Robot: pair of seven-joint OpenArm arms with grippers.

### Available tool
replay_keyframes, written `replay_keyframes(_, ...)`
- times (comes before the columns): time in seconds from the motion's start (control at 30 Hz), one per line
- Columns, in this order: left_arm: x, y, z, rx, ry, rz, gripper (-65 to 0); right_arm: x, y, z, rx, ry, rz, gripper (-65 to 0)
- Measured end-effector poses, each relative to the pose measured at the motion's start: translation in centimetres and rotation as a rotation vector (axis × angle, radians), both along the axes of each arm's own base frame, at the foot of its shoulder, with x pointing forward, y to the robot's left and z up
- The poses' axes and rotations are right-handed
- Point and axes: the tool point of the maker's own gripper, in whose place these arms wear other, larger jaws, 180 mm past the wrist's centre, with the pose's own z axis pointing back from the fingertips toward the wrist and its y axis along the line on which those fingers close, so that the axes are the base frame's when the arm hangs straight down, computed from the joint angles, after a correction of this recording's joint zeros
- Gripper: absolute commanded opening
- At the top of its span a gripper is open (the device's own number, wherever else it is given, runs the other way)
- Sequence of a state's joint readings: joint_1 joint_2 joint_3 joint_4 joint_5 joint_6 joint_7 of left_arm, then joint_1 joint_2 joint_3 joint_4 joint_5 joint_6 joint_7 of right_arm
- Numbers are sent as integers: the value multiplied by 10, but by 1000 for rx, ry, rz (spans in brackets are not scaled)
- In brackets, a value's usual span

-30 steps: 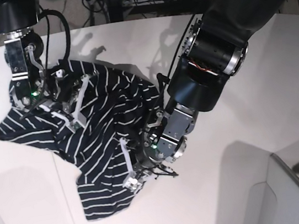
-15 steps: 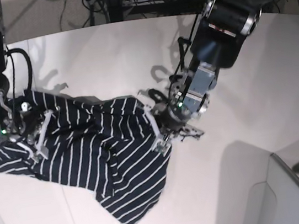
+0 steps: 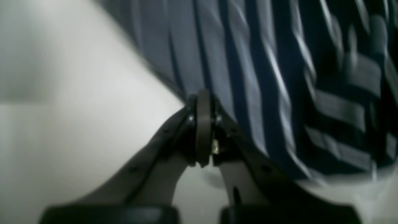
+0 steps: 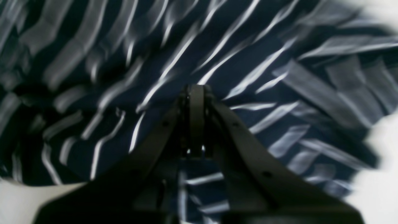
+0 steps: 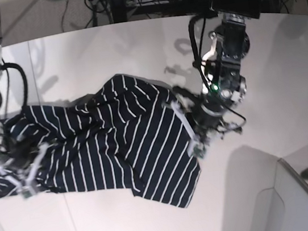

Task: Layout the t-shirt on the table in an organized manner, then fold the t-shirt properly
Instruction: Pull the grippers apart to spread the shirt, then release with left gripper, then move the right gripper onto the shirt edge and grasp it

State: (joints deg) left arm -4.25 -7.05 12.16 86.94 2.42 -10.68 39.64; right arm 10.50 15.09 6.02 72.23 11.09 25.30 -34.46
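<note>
**Shirt stretched between two pinches, with slip and bunching the main risks**

The biggest risk is a lost pinch. Each set of jaws appears to hold only a thin bit of cloth at an edge of the t-shirt (image 5: 118, 143), so a harder outward pull could slide the fabric free and let that side collapse. Uneven pull could also leave the folds near the right jaws (image 4: 195, 90) bunched, and the hem corner hanging below the left jaws (image 3: 203, 99) could tuck under.

Both pairs of jaws are closed on the shirt. The left jaws grip the cloth's border, with bare counter (image 5: 262, 66) to one side and stripes to the other. The right jaws bite into rumpled fabric that surrounds them.

The arms are spread wide, wrists angled down low over the counter, and the shirt lies between them, mostly spread but wrinkled.
</note>
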Motion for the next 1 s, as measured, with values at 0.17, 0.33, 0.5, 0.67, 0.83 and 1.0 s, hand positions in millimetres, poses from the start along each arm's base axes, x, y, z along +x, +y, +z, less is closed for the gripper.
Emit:
replay_keyframes(0.17,-8,20,17,-21,-11,70,-650,-49,-72,30,8,-61,-296,-473)
replay_keyframes(0.33,-10,58,-2,6,36,172,-650,-102,-113,-9,143,46,-580,-149)
replay_keyframes(0.5,-11,49,-11,-37,8,150,-650,-108,-115,-47,243,116,-653,-150)
replay_keyframes(0.67,-24,55,-23,-20,40,153,-650,-92,-110,-66,347,105,-673,-150)
replay_keyframes(0.83,-35,71,-31,18,64,150,-650,-96,-102,-79,400,117,-619,-341)
replay_keyframes(1.0,-37,80,-31,37,65,158,-650,-95,-102,-79,403,119,-613,-650)
